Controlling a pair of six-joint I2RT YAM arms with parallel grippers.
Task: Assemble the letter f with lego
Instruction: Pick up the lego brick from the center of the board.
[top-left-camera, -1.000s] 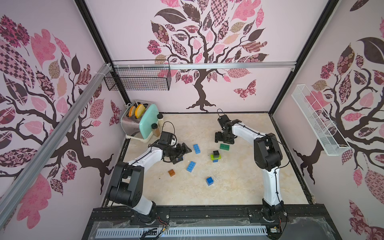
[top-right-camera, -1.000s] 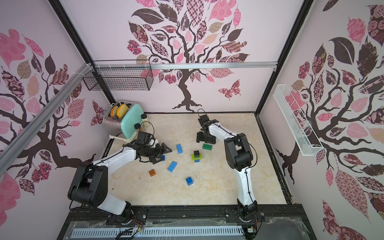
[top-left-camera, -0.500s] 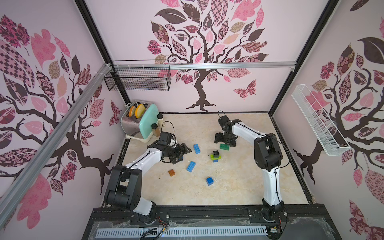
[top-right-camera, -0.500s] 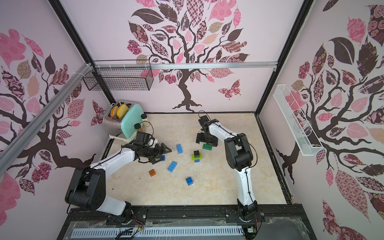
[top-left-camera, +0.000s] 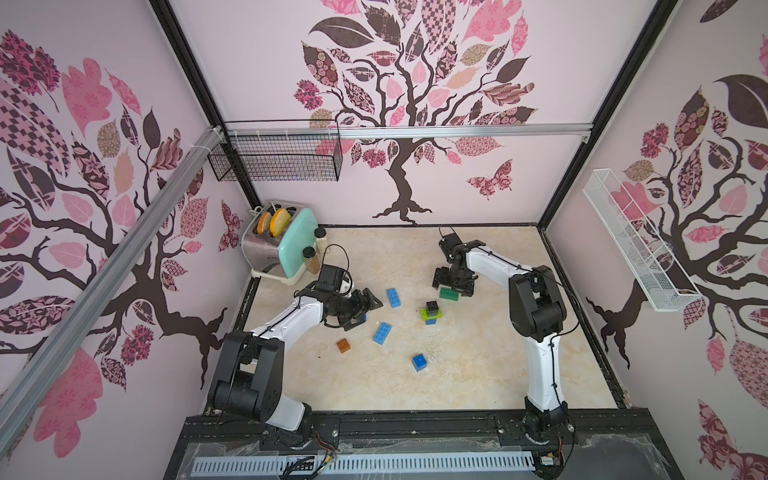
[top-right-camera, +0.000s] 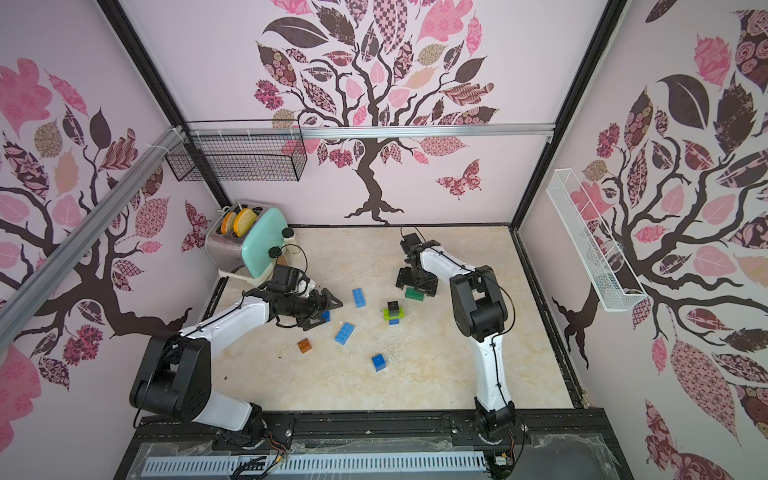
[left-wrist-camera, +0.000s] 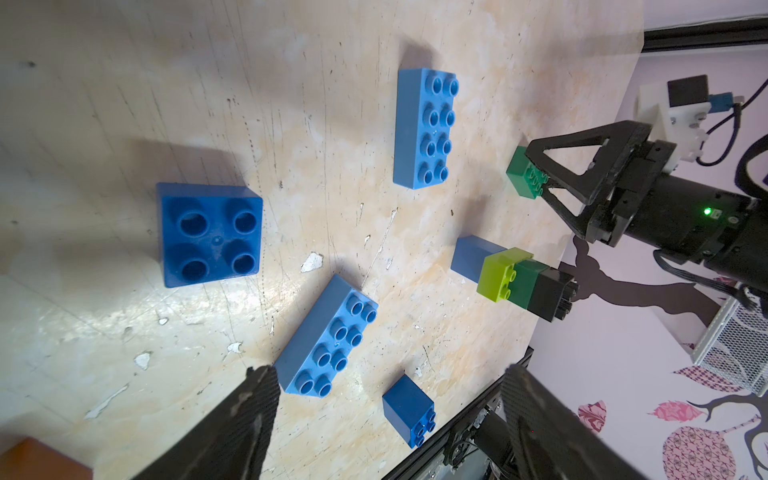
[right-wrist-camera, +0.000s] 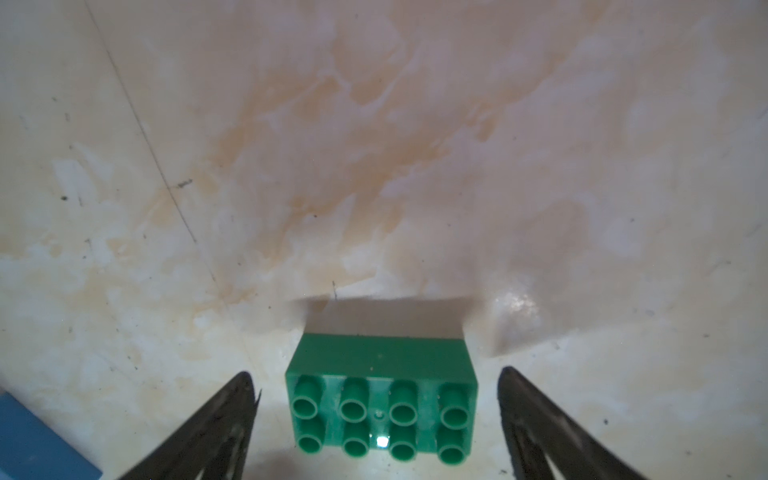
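Observation:
The lego lies scattered on the marbled table. A dark green oblong brick (right-wrist-camera: 382, 399) (top-left-camera: 449, 294) lies flat between the fingers of my right gripper (right-wrist-camera: 375, 373) (top-left-camera: 453, 286), which is open with a gap on each side. A small stack (top-left-camera: 432, 312) (left-wrist-camera: 515, 278) of blue, lime, dark green and black bricks stands nearby. Two light blue oblong bricks (top-left-camera: 394, 297) (top-left-camera: 382, 332), a blue square brick (top-left-camera: 420, 362) and a brown brick (top-left-camera: 343, 345) lie loose. My left gripper (left-wrist-camera: 388, 374) (top-left-camera: 361, 309) is open and empty over another blue square brick (left-wrist-camera: 210, 235).
A toaster (top-left-camera: 276, 245) and two jars (top-left-camera: 311, 259) stand at the back left corner. A black wire basket (top-left-camera: 274, 160) and a white one (top-left-camera: 636, 245) hang on the walls. The black frame rail (top-left-camera: 415, 419) runs along the table's front edge.
My right gripper has come down around the dark green brick, and its jaws widened and then narrowed a little. The left arm has barely moved.

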